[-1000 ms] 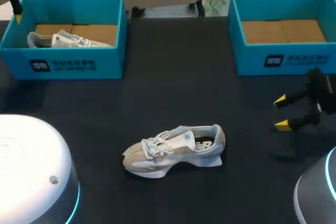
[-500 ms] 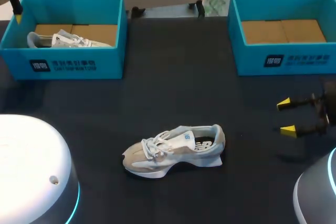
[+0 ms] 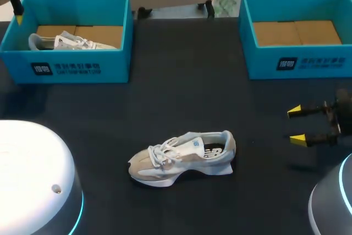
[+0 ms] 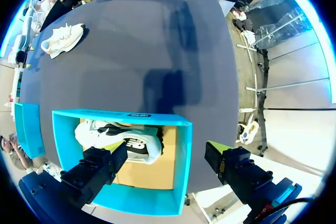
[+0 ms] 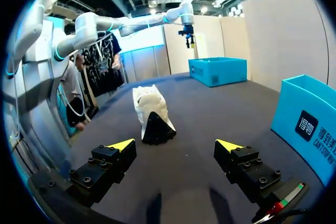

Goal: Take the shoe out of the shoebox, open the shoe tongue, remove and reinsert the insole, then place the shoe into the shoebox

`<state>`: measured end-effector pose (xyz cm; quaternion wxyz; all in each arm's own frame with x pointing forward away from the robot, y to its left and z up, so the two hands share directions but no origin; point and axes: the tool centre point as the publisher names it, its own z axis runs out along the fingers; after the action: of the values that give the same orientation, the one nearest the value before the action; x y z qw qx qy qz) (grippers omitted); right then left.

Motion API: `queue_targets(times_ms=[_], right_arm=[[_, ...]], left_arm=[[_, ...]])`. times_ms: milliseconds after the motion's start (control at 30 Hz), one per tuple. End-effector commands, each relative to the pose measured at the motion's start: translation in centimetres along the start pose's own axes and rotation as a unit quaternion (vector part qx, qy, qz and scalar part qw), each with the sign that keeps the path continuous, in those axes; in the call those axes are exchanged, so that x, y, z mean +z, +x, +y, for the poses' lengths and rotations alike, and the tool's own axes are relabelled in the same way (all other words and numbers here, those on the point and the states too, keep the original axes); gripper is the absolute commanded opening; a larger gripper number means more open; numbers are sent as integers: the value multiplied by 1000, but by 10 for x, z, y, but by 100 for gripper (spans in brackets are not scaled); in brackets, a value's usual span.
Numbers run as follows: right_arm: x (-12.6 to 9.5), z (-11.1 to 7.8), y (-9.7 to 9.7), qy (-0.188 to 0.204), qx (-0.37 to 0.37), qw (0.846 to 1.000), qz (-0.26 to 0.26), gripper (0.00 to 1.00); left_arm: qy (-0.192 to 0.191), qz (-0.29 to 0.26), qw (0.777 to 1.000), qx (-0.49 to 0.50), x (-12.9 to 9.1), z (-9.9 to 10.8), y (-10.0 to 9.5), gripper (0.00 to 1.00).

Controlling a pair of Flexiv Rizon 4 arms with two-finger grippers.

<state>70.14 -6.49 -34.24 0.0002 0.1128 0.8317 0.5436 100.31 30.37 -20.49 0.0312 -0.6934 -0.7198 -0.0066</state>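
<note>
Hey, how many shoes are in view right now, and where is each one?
2. A loose shoe stands mid-table, outside both boxes. A second shoe lies inside the left shoebox. The right shoebox shows only its cardboard floor.

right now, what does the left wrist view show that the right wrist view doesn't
Only the left wrist view: a second shoe lying inside the left shoebox on its cardboard floor, seen from above between the fingers of the open left gripper. Only the right wrist view: the open right gripper up close, empty, and the heel end of the table shoe ahead of it. Both: the table shoe, the left shoebox, and the left gripper above that box.
</note>
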Motion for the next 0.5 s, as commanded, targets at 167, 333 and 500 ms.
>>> queue_targets(times_ms=[167, 333, 500], right_arm=[[28, -11, -3, 0, -24, 999, 28, 100], [39, -9, -1, 3, -32, 998, 51, 100], [54, -10, 1, 2, -34, 997, 69, 100]], left_arm=[[-1, 1, 1000, 0, 0, -1, 0, 100], [-1, 1, 1000, 0, 0, -1, 0, 100], [-1, 1, 1000, 0, 0, -1, 0, 100]])
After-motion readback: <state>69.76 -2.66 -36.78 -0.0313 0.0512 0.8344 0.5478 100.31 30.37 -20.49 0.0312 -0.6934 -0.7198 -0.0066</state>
